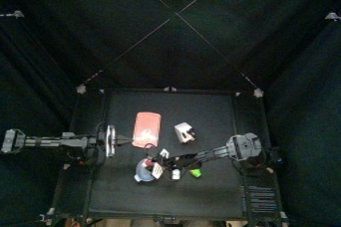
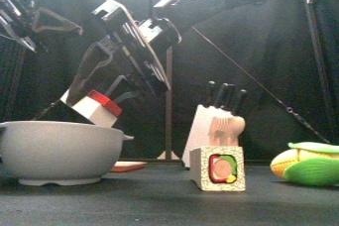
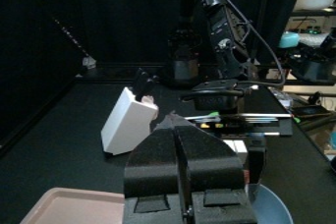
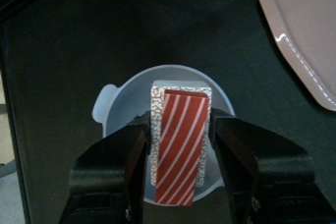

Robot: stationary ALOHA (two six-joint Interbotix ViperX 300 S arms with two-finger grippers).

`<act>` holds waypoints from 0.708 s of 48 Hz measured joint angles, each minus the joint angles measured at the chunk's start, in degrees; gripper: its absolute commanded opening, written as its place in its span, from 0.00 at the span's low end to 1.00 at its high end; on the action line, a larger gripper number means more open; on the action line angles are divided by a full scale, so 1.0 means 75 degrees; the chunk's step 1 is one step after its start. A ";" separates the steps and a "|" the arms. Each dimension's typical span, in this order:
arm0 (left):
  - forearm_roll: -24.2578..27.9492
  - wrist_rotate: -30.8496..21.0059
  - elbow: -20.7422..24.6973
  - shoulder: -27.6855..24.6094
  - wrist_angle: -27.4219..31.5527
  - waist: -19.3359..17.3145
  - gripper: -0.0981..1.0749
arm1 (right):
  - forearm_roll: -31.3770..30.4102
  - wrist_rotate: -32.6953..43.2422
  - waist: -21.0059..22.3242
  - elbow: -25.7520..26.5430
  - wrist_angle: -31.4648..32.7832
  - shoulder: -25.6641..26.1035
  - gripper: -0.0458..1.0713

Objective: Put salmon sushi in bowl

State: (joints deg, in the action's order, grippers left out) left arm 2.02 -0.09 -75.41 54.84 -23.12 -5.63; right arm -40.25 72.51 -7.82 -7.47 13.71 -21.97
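Observation:
The salmon sushi (image 4: 184,120), a red-and-white striped slice on rice, hangs between the jaws of my right gripper (image 4: 184,161), which is shut on it. It is directly over the small light blue bowl (image 4: 125,90). In the front view the sushi (image 2: 93,111) sits just above the bowl's rim (image 2: 59,126), tilted, not touching it. From above, the right gripper (image 1: 151,163) reaches across the bowl (image 1: 144,176). My left gripper (image 3: 184,159) rests shut and empty at the table's left side (image 1: 110,141).
An orange-red slab (image 1: 147,124) lies behind the bowl. A white knife block (image 2: 219,126) stands mid-table, with a cut roll piece (image 2: 221,168) in front of it. A green and yellow toy (image 2: 311,164) lies at the right.

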 measured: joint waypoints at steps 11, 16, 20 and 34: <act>0.0000 0.0000 0.0012 0.0012 0.0012 0.0000 0.09 | 0.0000 0.0000 -0.0023 0.0047 0.0129 0.0000 0.76; 0.0000 0.0000 0.0012 0.0012 0.0012 0.0000 0.09 | 0.0000 0.0000 -0.0023 0.0094 0.0176 0.0000 0.77; 0.0000 0.0000 0.0012 0.0012 0.0012 0.0000 0.09 | 0.0012 0.0000 -0.0023 0.0105 0.0211 0.0000 0.78; 0.0000 0.0000 -0.0023 0.0012 0.0012 0.0000 0.09 | 0.0035 0.0000 -0.0023 0.0117 0.0293 0.0000 0.78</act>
State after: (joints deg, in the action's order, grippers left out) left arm 2.02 -0.09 -75.59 54.93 -23.03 -5.63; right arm -39.99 72.51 -8.00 -6.59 15.91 -21.97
